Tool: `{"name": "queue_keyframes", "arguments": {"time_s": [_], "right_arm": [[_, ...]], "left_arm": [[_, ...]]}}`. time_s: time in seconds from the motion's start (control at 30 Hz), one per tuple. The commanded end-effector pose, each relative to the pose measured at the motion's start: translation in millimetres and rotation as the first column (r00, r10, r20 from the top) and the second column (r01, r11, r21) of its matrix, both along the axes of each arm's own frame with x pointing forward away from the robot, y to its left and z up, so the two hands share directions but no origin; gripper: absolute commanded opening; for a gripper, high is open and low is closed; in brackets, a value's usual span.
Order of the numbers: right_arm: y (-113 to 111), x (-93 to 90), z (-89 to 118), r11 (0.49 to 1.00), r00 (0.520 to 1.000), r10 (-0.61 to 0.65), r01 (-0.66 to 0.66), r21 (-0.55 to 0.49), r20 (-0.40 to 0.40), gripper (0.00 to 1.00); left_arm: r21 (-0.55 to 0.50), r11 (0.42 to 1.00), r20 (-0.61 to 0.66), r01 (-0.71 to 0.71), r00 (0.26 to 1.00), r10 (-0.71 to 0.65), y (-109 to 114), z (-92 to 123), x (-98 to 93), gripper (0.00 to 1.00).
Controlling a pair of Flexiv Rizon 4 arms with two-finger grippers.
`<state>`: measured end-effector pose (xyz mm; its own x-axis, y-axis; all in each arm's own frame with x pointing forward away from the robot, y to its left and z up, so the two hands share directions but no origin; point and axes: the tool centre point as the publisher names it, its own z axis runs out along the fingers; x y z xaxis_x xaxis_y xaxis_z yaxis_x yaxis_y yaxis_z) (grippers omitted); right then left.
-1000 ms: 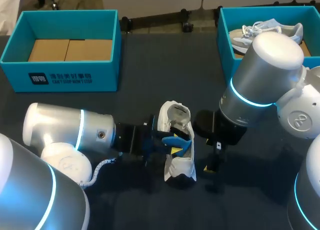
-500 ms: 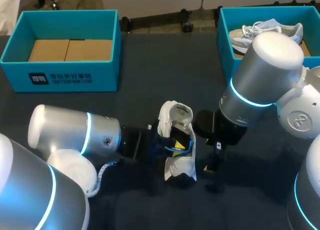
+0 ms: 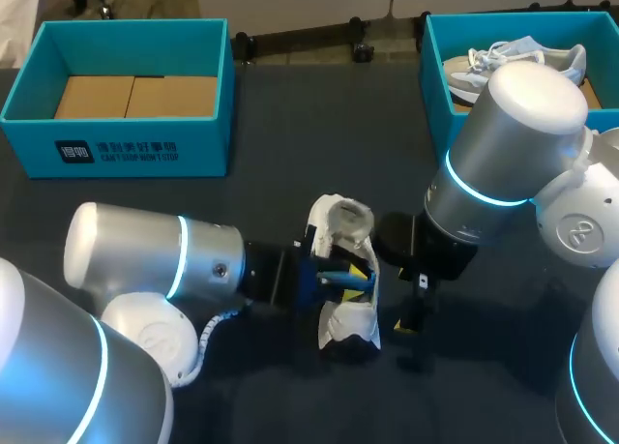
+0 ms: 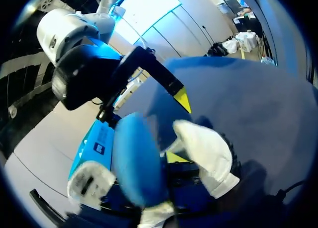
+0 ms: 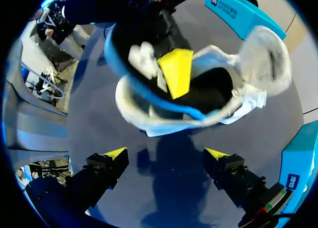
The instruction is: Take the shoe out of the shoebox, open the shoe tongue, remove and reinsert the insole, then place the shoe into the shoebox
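Dark desk (image 3: 290, 125): my left jaws are pinching the blue insole (image 3: 338, 277) in the white shoe (image 3: 348, 324); right jaws are hanging spread alongside.

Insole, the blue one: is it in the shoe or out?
Partly out: the blue insole curls up out of the white shoe, pinched by the left end effector.
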<state>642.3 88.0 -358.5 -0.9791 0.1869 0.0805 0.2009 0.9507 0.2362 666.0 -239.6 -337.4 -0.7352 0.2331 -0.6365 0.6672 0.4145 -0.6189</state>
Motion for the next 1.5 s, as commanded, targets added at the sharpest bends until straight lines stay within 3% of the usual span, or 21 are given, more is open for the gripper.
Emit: {"name": "queue_keyframes", "arguments": {"time_s": [0.03,0.37,0.63,1.03,1.3,1.5], "right_arm": [[1,-0.6,-2,1.0,1.0,0.0,0.0,0.0,0.002,1.0],[1,-0.6,-2,1.0,1.0,0.0,0.0,0.0,0.002,1.0],[1,-0.6,-2,1.0,1.0,0.0,0.0,0.0,0.002,1.0],[1,-0.6,-2,1.0,1.0,0.0,0.0,0.0,0.002,1.0],[1,-0.6,-2,1.0,1.0,0.0,0.0,0.0,0.002,1.0],[1,-0.6,-2,1.0,1.0,0.0,0.0,0.0,0.002,1.0]], "left_arm": [[-0.028,0.999,-0.012,0.017,1.0,-0.017,19,12,-3.3,0.36],[-0.071,0.997,-0.1,0.022,0.995,-0.029,27,27,-6.4,0.41],[-0.08,0.995,-0.116,0.057,0.991,-0.066,27,37,-10.6,0.41],[-0.094,0.987,-0.15,0.128,0.979,-0.141,44,59,-17.6,0.43],[-0.084,0.987,-0.165,0.139,0.975,-0.152,53,61,-14.6,0.41],[-0.079,0.981,-0.172,0.177,0.967,-0.188,40,56,-24.2,0.42]]}}
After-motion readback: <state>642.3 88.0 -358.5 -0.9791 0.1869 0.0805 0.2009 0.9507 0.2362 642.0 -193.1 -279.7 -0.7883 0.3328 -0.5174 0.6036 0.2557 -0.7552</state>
